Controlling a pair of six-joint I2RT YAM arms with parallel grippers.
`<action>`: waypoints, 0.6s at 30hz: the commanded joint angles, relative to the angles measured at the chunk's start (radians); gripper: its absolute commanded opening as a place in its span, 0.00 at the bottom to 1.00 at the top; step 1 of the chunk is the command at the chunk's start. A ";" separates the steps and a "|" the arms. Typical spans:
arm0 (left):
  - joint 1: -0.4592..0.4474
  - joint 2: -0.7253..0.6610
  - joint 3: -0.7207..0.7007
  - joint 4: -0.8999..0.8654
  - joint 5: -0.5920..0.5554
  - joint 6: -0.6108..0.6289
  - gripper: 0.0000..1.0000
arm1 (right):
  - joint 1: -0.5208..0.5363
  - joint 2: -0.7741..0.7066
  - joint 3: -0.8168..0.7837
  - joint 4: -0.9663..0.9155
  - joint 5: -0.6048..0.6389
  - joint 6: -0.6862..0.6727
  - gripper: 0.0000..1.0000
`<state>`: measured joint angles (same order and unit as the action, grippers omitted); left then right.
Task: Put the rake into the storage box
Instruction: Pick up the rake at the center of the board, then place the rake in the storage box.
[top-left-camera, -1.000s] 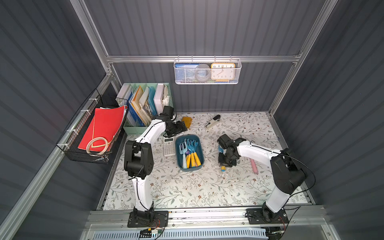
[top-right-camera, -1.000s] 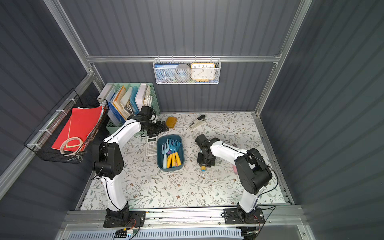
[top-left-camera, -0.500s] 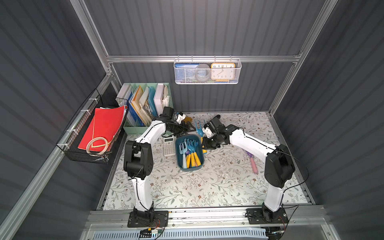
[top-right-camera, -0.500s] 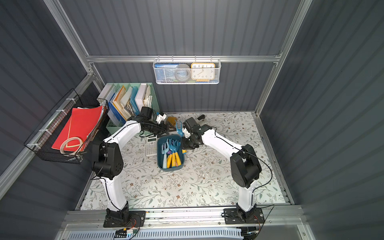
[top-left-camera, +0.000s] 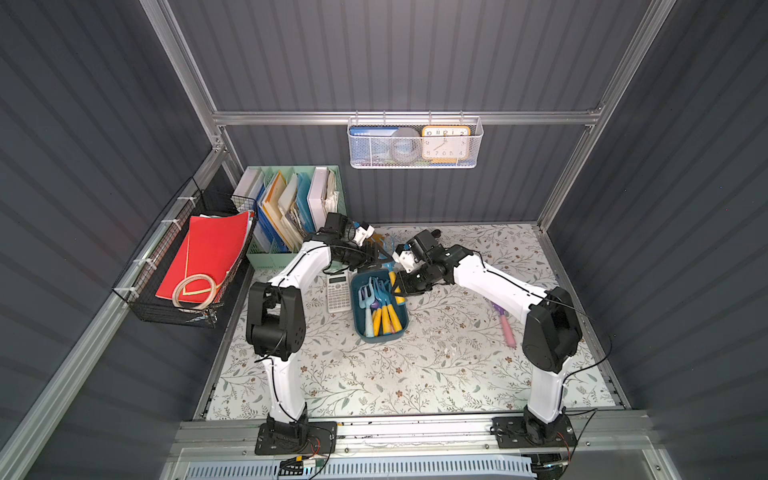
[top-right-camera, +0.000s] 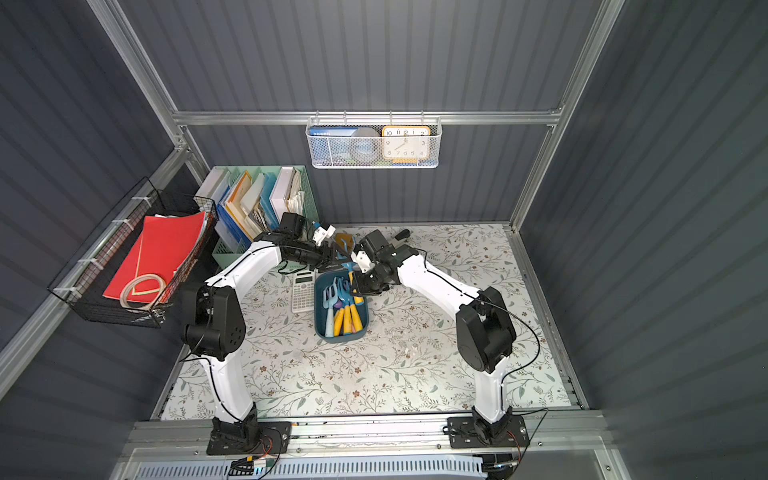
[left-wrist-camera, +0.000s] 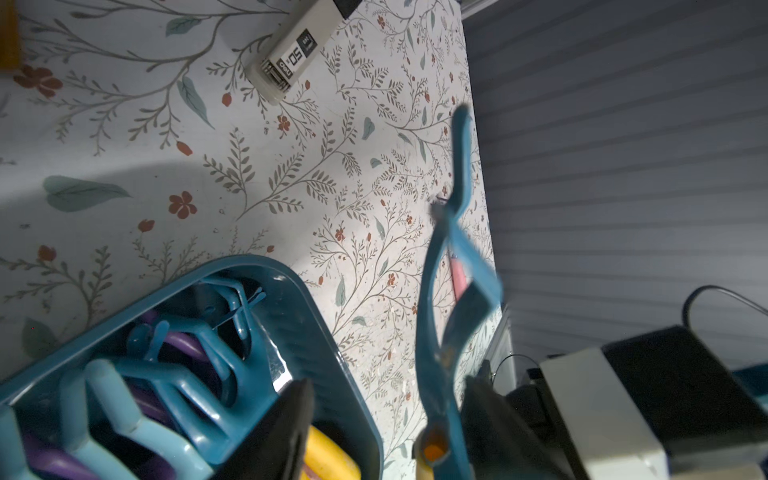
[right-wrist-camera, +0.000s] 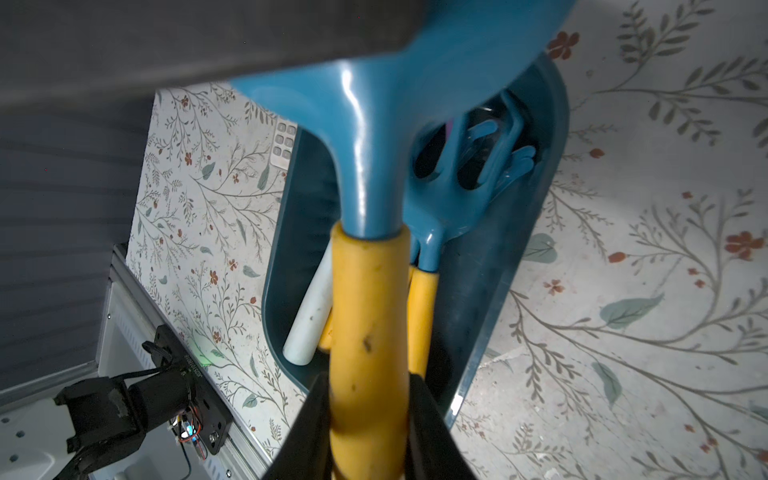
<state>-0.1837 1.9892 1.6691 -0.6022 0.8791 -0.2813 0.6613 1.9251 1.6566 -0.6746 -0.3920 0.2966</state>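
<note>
The rake (right-wrist-camera: 365, 291) has a yellow handle and a teal-blue head, and my right gripper (right-wrist-camera: 368, 386) is shut on the handle. It hangs over the far end of the storage box (top-left-camera: 380, 338), a dark teal tray holding several blue-headed tools with yellow and white handles. In both top views the right gripper (top-right-camera: 359, 286) is at the box's far right corner. My left gripper (left-wrist-camera: 386, 390) stands open on either side of the rake's (left-wrist-camera: 436, 332) blue neck. One finger is against the neck and the other is apart from it, over the storage box (left-wrist-camera: 316, 324).
A calculator (top-left-camera: 338, 291) lies against the box's left side. Behind it stands a mint file holder (top-left-camera: 266, 257), and a stapler (left-wrist-camera: 291, 58) lies near the back wall. A pink and purple tool (top-left-camera: 505, 324) lies at the right. A wire rack with red folders (top-left-camera: 208, 257) hangs on the left wall.
My right arm has carried the rake from the table's middle right to above the box's far end. The left gripper has come to the rake's head and its jaws have narrowed.
</note>
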 joint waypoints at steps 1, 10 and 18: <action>0.000 0.022 0.024 -0.026 0.017 0.008 0.34 | 0.017 0.022 0.007 -0.022 -0.052 -0.037 0.06; -0.002 0.042 -0.010 -0.109 -0.160 0.089 0.00 | 0.037 0.045 -0.015 -0.074 0.063 -0.020 0.31; -0.023 0.016 -0.095 -0.182 -0.267 0.151 0.00 | 0.038 0.055 -0.021 -0.089 0.205 0.015 0.46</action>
<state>-0.1955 2.0094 1.6127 -0.7246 0.6804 -0.1989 0.7002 1.9739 1.6417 -0.7334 -0.2485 0.3004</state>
